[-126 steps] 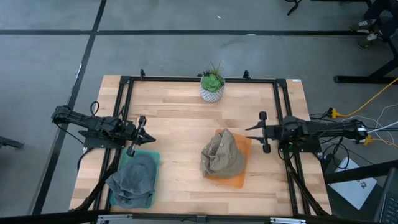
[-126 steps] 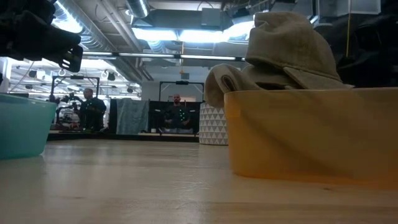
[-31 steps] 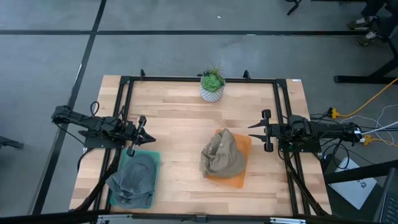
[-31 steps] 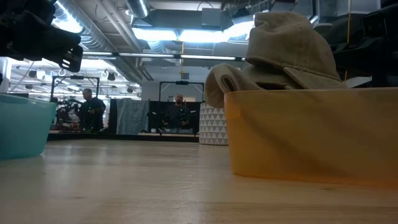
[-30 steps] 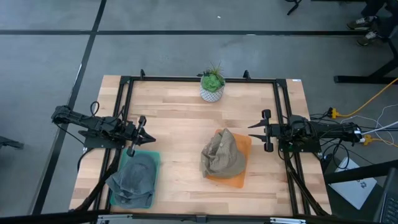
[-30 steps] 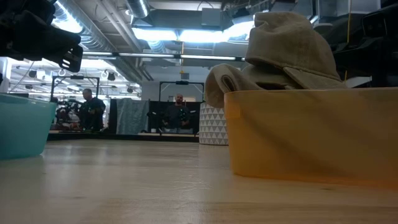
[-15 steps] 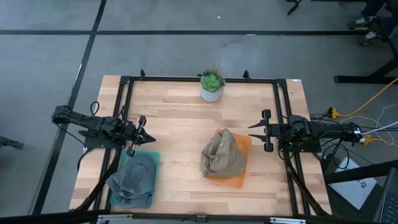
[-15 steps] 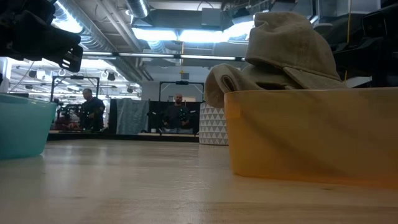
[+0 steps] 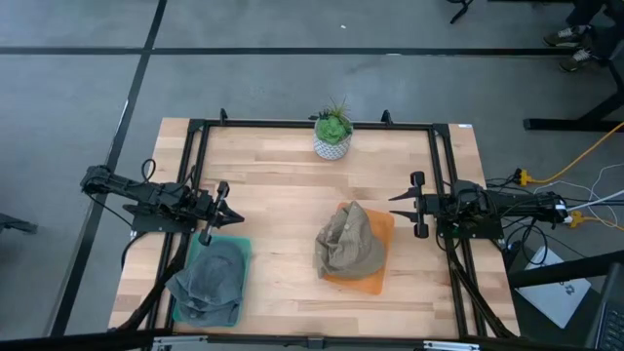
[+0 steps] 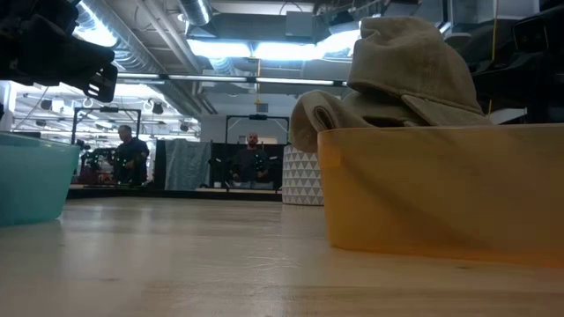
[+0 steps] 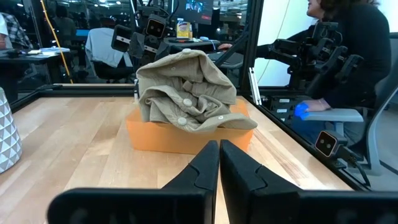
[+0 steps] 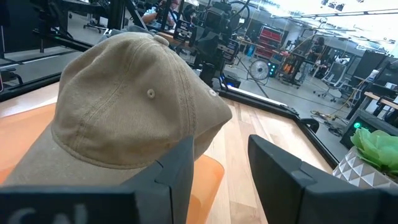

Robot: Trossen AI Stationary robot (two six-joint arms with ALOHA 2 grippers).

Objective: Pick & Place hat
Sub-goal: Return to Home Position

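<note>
Right pincer (image 9: 398,202) parted, seemingly drawn back slightly, left pincer (image 9: 232,216) closed, unmoved

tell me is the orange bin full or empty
Full: the orange bin holds a tan cap heaped well above its rim.

A robotics lab in an open industrial hall: a wooden bench (image 9: 283,185) in a black metal frame (image 9: 292,124) on a grey floor (image 9: 78,88) with taped lines (image 9: 292,51), exposed ducts (image 10: 196,12) and strip lights (image 10: 256,48) overhead, people (image 10: 253,157) seated among other rigs (image 12: 214,25), loose cables (image 9: 575,156)
</note>
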